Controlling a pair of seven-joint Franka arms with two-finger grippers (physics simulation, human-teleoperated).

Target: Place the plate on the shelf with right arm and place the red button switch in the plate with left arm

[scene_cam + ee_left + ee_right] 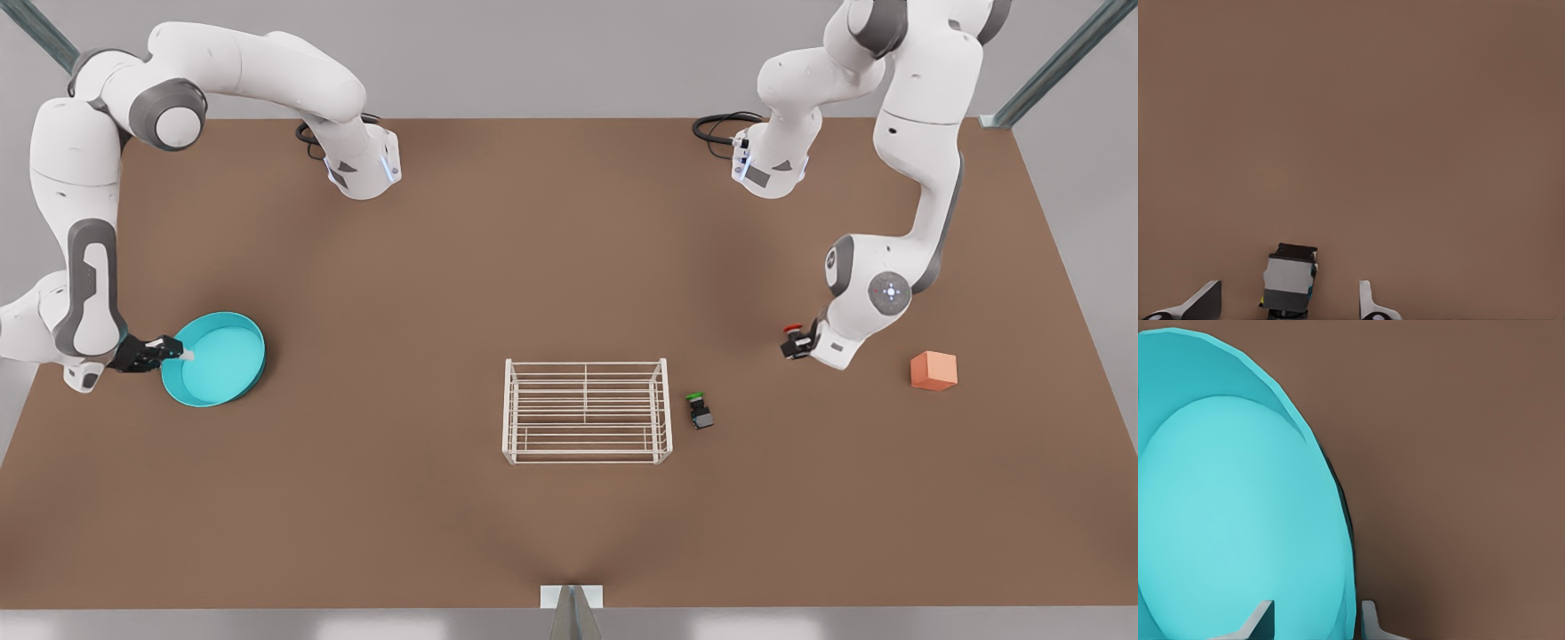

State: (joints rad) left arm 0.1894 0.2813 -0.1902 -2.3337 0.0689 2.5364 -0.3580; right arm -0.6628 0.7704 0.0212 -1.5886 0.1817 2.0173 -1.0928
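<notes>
The turquoise plate (218,360) lies on the table at the front view's left. My right gripper (174,353) is open at its near rim, one finger over the plate's inside (1238,520) and the other outside the rim. The white wire shelf (586,411) stands in the middle of the table. At the front view's right, my left gripper (794,343) is open around the red button switch (793,331). In the left wrist view the switch's grey and black body (1290,280) sits between the two fingers with a gap on each side.
A switch with a green cap (701,411) sits just to the front view's right of the shelf. An orange cube (933,370) rests near the right edge. The brown table (569,249) is bare between plate and shelf.
</notes>
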